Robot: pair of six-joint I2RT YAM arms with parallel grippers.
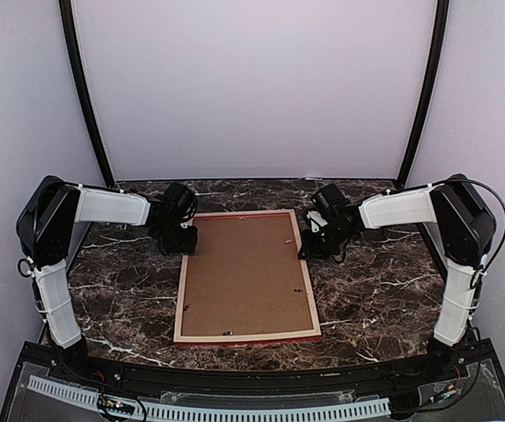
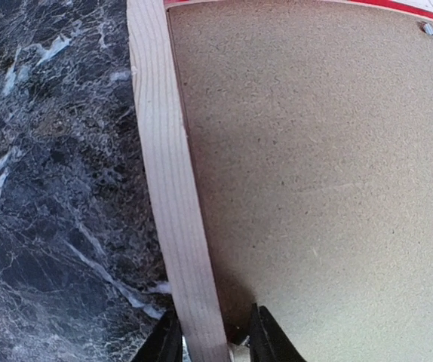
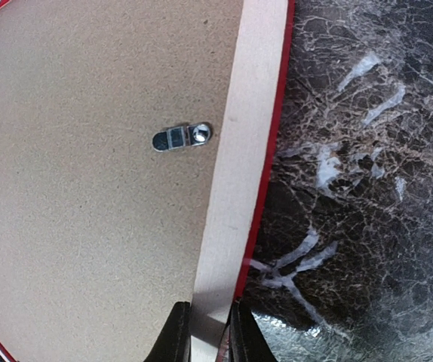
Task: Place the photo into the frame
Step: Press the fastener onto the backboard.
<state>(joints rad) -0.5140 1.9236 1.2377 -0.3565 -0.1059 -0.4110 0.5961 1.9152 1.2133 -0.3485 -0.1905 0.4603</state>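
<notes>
The frame (image 1: 182, 299) lies face down in the middle of the table, pale wood back up and a red edge showing. A brown backing board (image 1: 245, 272) fills it. The photo is hidden. My left gripper (image 1: 185, 239) sits at the frame's far left corner. In the left wrist view it (image 2: 213, 320) straddles the left rail (image 2: 171, 188), open, with a gap on the board side (image 2: 314, 166). My right gripper (image 1: 312, 246) is at the far right rail. In the right wrist view it (image 3: 209, 313) is shut on that rail (image 3: 239, 151), both fingers pressed to it.
The dark marbled table (image 1: 120, 290) surrounds the frame on all sides. A small metal turn clip (image 3: 182, 137) lies on the backing board (image 3: 88, 188) near the right rail, and another clip (image 2: 428, 29) is at the far edge. Walls close in the back and sides.
</notes>
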